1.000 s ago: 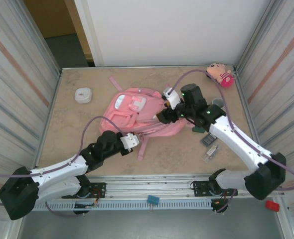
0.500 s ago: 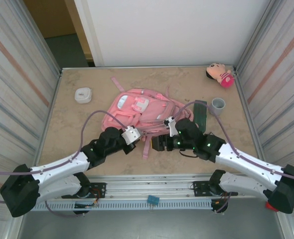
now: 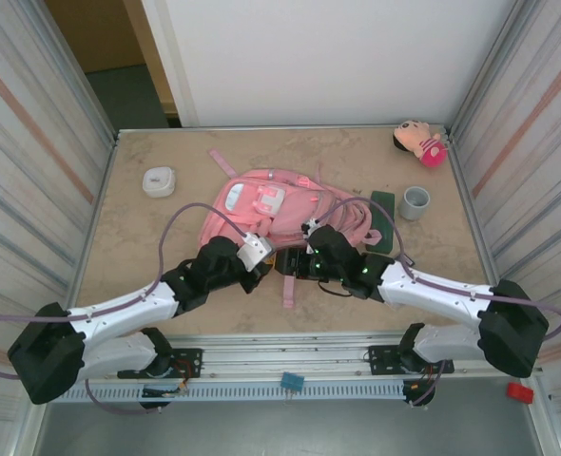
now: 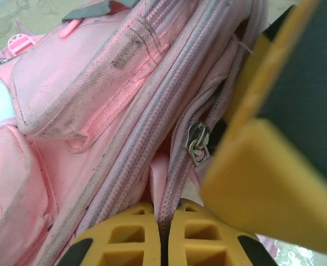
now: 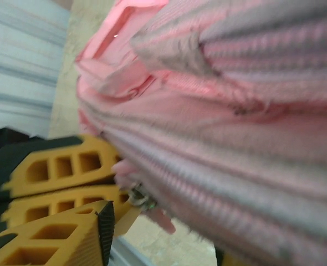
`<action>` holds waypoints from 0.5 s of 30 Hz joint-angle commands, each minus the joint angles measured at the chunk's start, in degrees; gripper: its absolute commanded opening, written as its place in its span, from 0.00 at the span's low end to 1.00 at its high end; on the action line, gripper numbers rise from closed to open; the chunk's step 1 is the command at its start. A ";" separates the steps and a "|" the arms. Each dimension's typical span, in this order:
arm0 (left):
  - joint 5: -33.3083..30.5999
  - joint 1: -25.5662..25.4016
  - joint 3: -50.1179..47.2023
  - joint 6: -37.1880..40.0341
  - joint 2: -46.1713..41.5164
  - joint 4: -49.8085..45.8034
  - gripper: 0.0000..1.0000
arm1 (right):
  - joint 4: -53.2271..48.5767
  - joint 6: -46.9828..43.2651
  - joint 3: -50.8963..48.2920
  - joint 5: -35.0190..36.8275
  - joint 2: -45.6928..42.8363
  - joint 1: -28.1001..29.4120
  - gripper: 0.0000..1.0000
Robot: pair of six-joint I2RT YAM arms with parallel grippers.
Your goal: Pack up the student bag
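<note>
The student bag, a large pink backpack, lies in the middle of the table. My left gripper is at its near edge, and in the left wrist view this gripper is shut on the striped zip edge below a metal zip pull. My right gripper is right beside it. Its jaws stand apart around the same bag edge, with one yellow finger next to the zip pull. Whether they press the fabric is hidden.
A pink plush doll lies at the back right corner. A grey cup and a dark green item sit right of the bag. A white round case rests at the left. Metal walls close both sides.
My right arm swung from the bag's far right side down to its near edge, beside the left gripper, and its jaws narrowed. The left gripper kept its hold, and the bag shifted slightly.
</note>
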 commanded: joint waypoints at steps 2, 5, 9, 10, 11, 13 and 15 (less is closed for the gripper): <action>5.89 -0.80 3.38 -3.11 -2.44 7.46 0.00 | -5.06 0.24 2.50 12.19 1.47 -0.56 0.40; 5.26 -0.83 3.06 -2.92 -2.88 7.09 0.00 | -8.96 -0.71 3.32 15.73 1.20 -0.43 0.33; 4.99 -0.83 3.01 -2.62 -3.13 6.83 0.00 | -11.63 -1.66 3.98 18.85 0.53 -0.01 0.30; 4.99 -0.76 3.02 -2.49 -3.13 6.81 0.00 | -12.01 -2.12 4.32 19.15 0.41 -0.03 0.30; 4.99 -0.83 3.06 -2.32 -3.05 6.73 0.00 | -12.60 -2.77 4.78 19.20 0.51 -0.05 0.32; 4.99 -0.80 3.03 -2.30 -3.05 6.68 0.00 | -13.29 -3.83 5.98 19.18 0.95 0.08 0.36; 4.76 -0.75 2.93 -2.15 -2.93 6.73 0.00 | -13.27 -4.73 6.51 18.67 1.18 0.41 0.31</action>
